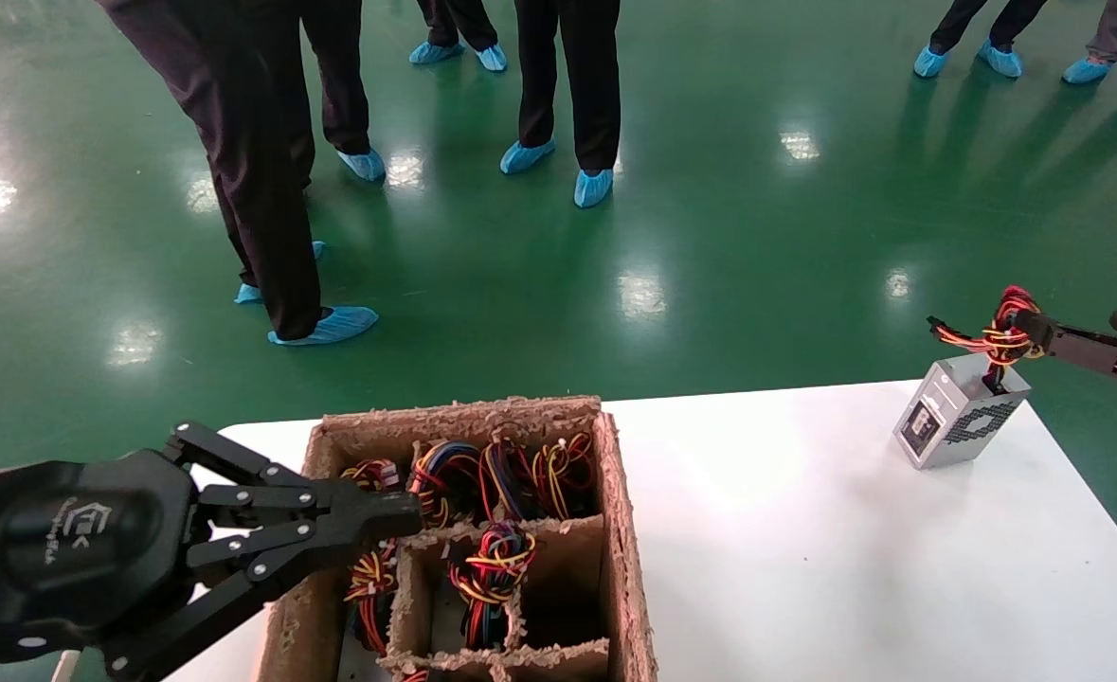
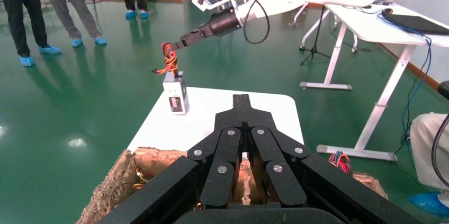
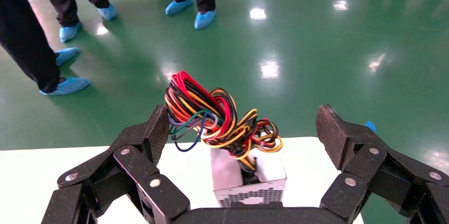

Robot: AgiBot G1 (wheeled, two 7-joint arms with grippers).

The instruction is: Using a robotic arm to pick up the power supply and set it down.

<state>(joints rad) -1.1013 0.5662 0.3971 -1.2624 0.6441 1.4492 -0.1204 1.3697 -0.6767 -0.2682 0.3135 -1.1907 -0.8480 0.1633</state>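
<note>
The power supply (image 1: 961, 417) is a small silver box standing upright on the white table's (image 1: 804, 530) far right corner, perforated side and dark label face showing. Its red-yellow-black wire bundle (image 3: 212, 110) rises from the top. My right gripper (image 3: 244, 123) is open, its two fingers well apart on either side of the wires without touching them. The left wrist view shows that box (image 2: 176, 92) under the right gripper (image 2: 177, 44). My left gripper (image 1: 406, 516) is shut on nothing and hovers over the brown crate (image 1: 624, 530).
The fibre crate's divided cells hold several more wire bundles (image 1: 492, 559) at the table's near left. People in blue shoe covers (image 1: 326, 327) stand on the green floor beyond the table. A second white table (image 2: 370, 28) stands off to the side.
</note>
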